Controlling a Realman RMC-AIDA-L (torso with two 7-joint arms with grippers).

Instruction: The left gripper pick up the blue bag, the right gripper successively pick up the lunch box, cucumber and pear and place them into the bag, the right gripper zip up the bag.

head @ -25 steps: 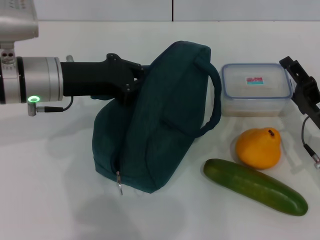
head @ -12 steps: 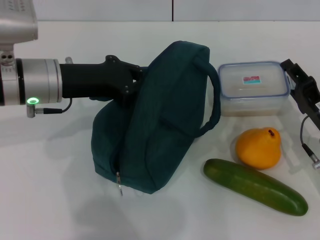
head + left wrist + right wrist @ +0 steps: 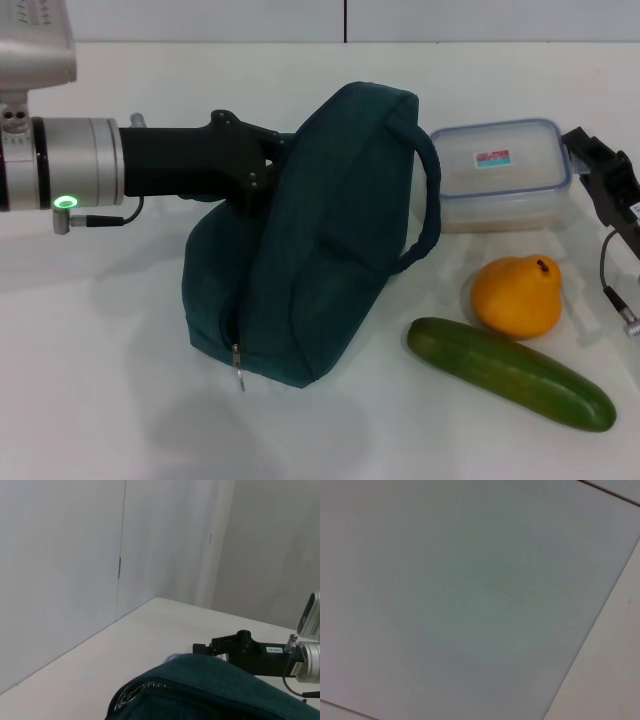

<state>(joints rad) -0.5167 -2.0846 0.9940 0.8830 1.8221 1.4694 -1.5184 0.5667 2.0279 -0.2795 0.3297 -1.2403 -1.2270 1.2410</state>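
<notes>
- Since a second ago: lunch box [image 3: 499,176] shifted slightly toward ten o'clock in the head view, its lid now tilted and the red-and-teal label nearer the bag; right gripper [image 3: 590,150] closing in place, touching the box's three o'clock edge.
- Unchanged over the same second: blue bag [image 3: 310,235], pear [image 3: 517,295] and cucumber [image 3: 508,373].
- Left gripper [image 3: 268,165]: reaching in from nine o'clock, black claw pressed into the bag's upper left side, fingertips buried in the fabric; clamped or not, cannot tell.
- Blue bag: centre of the head view, slumped and leaning, top edge raised toward one o'clock, one loop handle arching down its three o'clock side, zipper pull dangling at the lower front toward seven o'clock.
- Lunch box: at two o'clock from the bag, just beside the handle, resting on the white table [image 3: 100,400].
- Right gripper: at the three o'clock edge of the head view, against the box's end; finger spread hidden, closing, cannot tell whether gripping yet.
- Pear: at five o'clock from the lunch box, near it, stem end up.
- Cucumber: lying diagonally just below the pear, running from ten o'clock to four o'clock, near end close to the bag's lower corner.
- Left wrist view: teal bag fabric [image 3: 210,692] in the foreground, right gripper [image 3: 202,649] beyond it, pale wall [image 3: 60,570] behind.
- Right wrist view: only a blank pale surface.
</notes>
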